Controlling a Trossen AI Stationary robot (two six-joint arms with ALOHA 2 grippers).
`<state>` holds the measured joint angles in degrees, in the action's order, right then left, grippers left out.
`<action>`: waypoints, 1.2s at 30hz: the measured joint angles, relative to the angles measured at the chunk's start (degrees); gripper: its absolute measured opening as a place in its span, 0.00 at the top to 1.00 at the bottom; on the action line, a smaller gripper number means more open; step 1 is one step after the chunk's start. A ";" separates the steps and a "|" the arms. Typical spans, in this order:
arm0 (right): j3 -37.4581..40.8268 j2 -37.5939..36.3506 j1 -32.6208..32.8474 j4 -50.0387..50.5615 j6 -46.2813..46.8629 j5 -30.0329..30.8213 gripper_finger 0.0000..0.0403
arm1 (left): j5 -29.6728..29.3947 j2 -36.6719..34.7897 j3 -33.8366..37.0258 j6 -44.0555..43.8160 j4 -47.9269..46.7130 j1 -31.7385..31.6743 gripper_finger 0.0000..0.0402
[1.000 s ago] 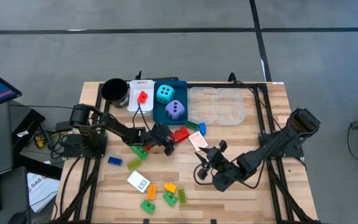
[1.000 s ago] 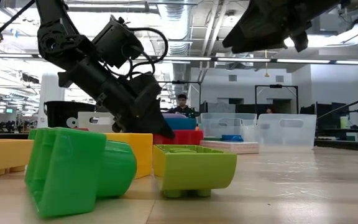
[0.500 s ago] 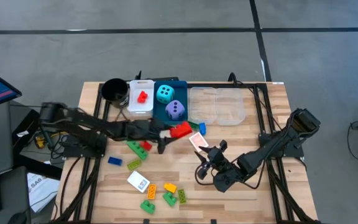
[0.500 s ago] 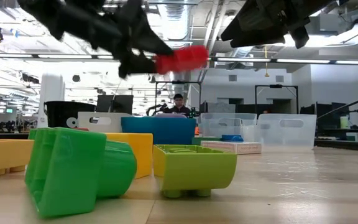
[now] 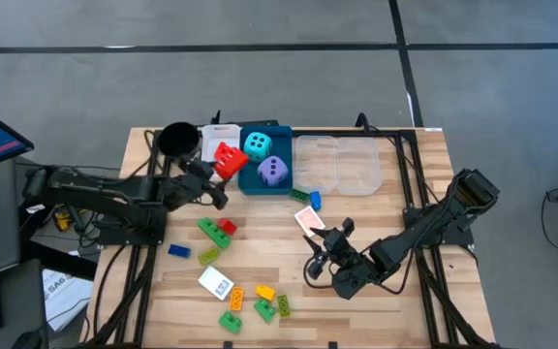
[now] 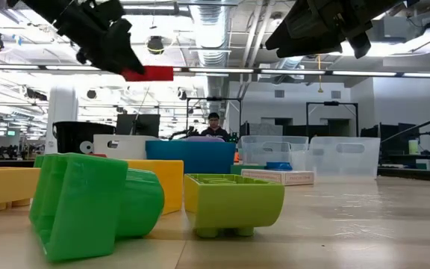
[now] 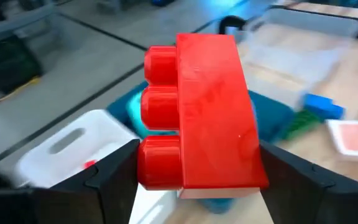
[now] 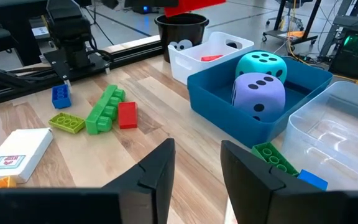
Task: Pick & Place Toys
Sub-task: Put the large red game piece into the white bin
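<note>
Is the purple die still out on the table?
No, the purple die sits inside the blue tray, right beside the cyan die.

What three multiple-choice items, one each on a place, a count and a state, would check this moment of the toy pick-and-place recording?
1. Where is the red brick held by the left end effector?
A. On the table
B. In the air over the white tray
C. Inside the black cup

2. How many foam dice lie in the blue tray?
A. One
B. Two
C. Four

3. What is the right end effector doing?
A. Hanging open and empty
B. Gripping a card
C. Gripping a die

Key: 1 B, the high view shows it raised there; 2 B, the cyan die and the purple die; 3 A, its wrist view shows parted fingers with nothing between them.
</note>
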<state>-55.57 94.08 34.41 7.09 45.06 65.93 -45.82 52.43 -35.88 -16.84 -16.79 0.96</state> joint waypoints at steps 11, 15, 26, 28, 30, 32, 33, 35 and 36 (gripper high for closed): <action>0.00 -0.02 -0.04 0.09 0.07 -0.04 0.69 | -1.83 0.98 0.19 -4.91 -13.29 -9.62 0.33; 0.00 -0.02 -0.04 0.11 0.09 -0.04 0.69 | -1.25 3.50 2.20 -4.60 -10.47 -12.68 0.32; 0.00 -0.02 -0.08 0.13 0.15 -0.24 0.69 | 1.45 8.98 9.01 -4.44 2.75 -17.58 0.30; 0.00 -0.02 -0.09 0.17 0.14 -0.24 0.69 | 2.37 8.84 9.03 -4.39 3.26 -17.58 0.30; 0.00 -0.02 -0.32 0.25 0.15 -0.26 0.69 | 4.25 8.91 9.02 -2.75 4.67 -17.56 0.30; 0.00 -0.02 -0.46 0.29 0.15 -0.34 0.69 | 6.30 8.91 9.01 -1.34 5.97 -17.56 0.28; 0.00 -0.02 -0.46 0.32 0.30 -0.59 0.69 | 7.12 8.91 9.01 -1.14 6.59 -17.56 0.27; 0.00 -0.02 -0.46 0.34 0.42 -1.11 0.69 | 8.28 8.91 9.01 -1.12 7.74 -17.56 0.23; 0.00 -0.02 -0.46 0.28 0.42 -1.31 0.69 | 8.43 8.91 9.01 -1.12 8.07 -17.54 0.22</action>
<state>-55.57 94.06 33.95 7.37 45.47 64.62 -37.39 61.34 -26.87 -17.95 -8.72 -16.59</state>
